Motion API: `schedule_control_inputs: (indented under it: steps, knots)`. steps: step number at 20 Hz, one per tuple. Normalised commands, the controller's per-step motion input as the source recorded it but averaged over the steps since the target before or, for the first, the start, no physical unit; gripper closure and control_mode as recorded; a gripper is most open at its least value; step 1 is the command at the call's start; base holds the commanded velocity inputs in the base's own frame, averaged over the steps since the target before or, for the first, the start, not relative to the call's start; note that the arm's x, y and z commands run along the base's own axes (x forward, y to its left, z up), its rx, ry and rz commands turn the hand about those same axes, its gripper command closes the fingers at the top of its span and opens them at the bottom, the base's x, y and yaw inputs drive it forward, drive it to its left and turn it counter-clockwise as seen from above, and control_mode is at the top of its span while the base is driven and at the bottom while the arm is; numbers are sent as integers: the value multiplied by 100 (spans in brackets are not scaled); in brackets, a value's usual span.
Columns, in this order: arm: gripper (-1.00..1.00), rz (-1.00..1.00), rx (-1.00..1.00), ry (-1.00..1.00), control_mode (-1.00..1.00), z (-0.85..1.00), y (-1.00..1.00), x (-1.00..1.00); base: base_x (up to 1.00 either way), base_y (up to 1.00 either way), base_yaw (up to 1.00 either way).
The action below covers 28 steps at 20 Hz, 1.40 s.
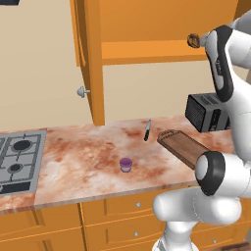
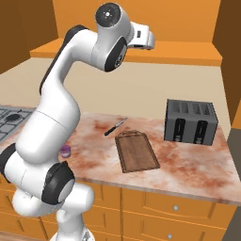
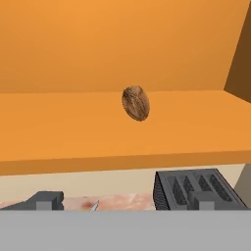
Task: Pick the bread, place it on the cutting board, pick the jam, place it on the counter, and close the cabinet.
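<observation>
The bread (image 3: 136, 103), a brown mottled lump, lies on the lower shelf of the open cabinet (image 1: 147, 50); the left base view has the bread (image 1: 193, 40) at the shelf's right end. My gripper (image 3: 125, 202) is open and points at the bread from a short way off, with nothing between its fingers. The white hand (image 2: 147, 40) is raised to shelf height. The purple jam (image 1: 126, 164) stands on the marbled counter (image 1: 83, 166) near its front edge. The dark cutting board (image 1: 184, 147) lies bare to the jar's right, also cutting board (image 2: 136, 150).
The cabinet door (image 1: 90, 59) stands swung open to the left, knob (image 1: 82, 91) facing out. A black toaster (image 1: 206, 112) stands below the shelf at the right. A knife (image 1: 147, 130) lies behind the board. The gas hob (image 1: 17, 157) is far left.
</observation>
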Motion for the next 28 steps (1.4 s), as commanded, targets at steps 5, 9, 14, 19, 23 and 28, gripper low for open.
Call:
schedule_control_inputs:
  steps: [5,9,14,19,23,28]
  knots:
    - [-100,0,0,0,-100,0,-16,29,0,0,0]
    - [-100,0,0,0,-100,0,-8,28,0,0,0]
    - [-100,0,0,0,-100,0,0,23,0,0,0]
    - [-100,0,0,0,-100,0,0,28,0,0,0]
    - [-100,0,0,0,-100,0,-3,29,0,0,0]
    - [-100,0,0,0,-100,0,-8,21,0,0,0]
